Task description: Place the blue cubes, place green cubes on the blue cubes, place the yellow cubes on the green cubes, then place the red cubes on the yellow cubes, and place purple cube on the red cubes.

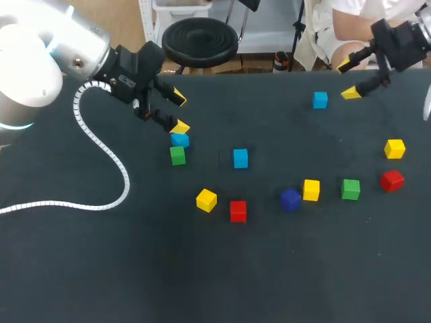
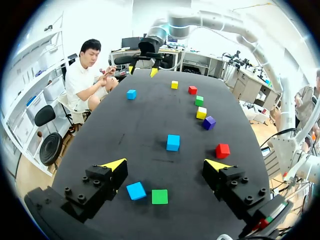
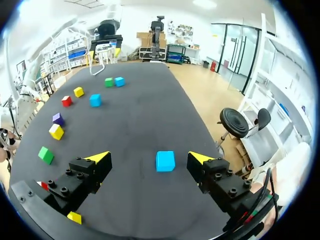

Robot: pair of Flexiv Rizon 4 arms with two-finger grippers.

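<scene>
My left gripper (image 1: 179, 112) hangs open just behind a blue cube (image 1: 180, 140) with a green cube (image 1: 177, 155) touching its near side. In the left wrist view both the blue cube (image 2: 136, 190) and the green cube (image 2: 159, 196) lie under the open fingers (image 2: 114, 164). A second blue cube (image 1: 240, 158) sits mid-table. My right gripper (image 1: 347, 79) is open at the far right, to the right of the third blue cube (image 1: 320, 100), which shows between its fingers (image 3: 165, 161) without contact. A purple cube (image 1: 290, 199) lies front centre.
Loose on the table are yellow cubes (image 1: 206, 200), (image 1: 311, 190), (image 1: 394, 149), red cubes (image 1: 238, 210), (image 1: 392, 180) and a green cube (image 1: 350, 189). A white coiled cable (image 1: 101, 155) trails from my left arm across the table's left part.
</scene>
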